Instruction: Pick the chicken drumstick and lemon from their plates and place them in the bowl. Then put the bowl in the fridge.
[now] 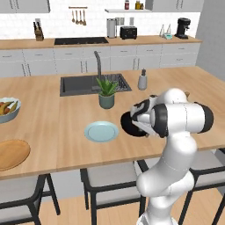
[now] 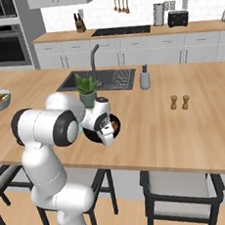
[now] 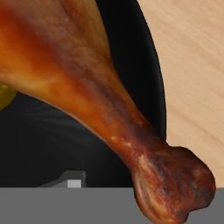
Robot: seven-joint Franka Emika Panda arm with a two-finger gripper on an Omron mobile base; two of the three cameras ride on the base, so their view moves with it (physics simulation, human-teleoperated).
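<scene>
The gripper (image 2: 108, 134) is lowered over the black bowl (image 2: 90, 135) on the island; whether its jaws are parted or closed cannot be told. The chicken drumstick (image 3: 100, 100) is seen lying in the bowl beside the lemon (image 3: 5, 98). No writing can be read. The blue-green plate (image 1: 101, 131) is seen beside the bowl.

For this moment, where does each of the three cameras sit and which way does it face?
Left base view: behind the arm on its left, facing the island counter; arm at lower right, over the black bowl.
Right base view: behind on its right, same island; arm at lower left, end effector at the bowl.
Hand view: on the hand, close above the chicken drumstick lying in the bowl.
Both base views share the sink and potted plant.
</scene>
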